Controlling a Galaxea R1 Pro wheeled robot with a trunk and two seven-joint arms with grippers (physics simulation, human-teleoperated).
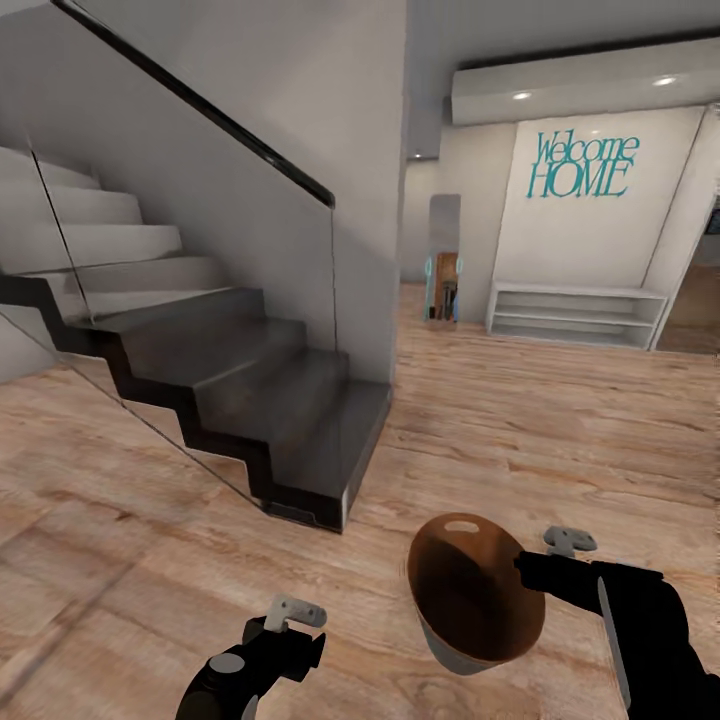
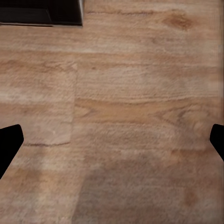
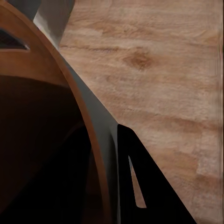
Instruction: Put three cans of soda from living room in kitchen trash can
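- Our right end effector point(image 1: 530, 570) is clamped on the rim of the trash can point(image 1: 470, 590), holding it tilted above the wood floor point(image 1: 520, 440).
- Our left end effector point(image 2: 112, 140) hangs spread wide, empty, near the staircase point(image 1: 250, 390).

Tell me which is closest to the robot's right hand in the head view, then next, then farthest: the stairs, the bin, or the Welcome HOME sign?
1. Bin: held at its rim by the right hand.
2. Stairs: ahead, leftward.
3. Welcome HOME sign: far wall.
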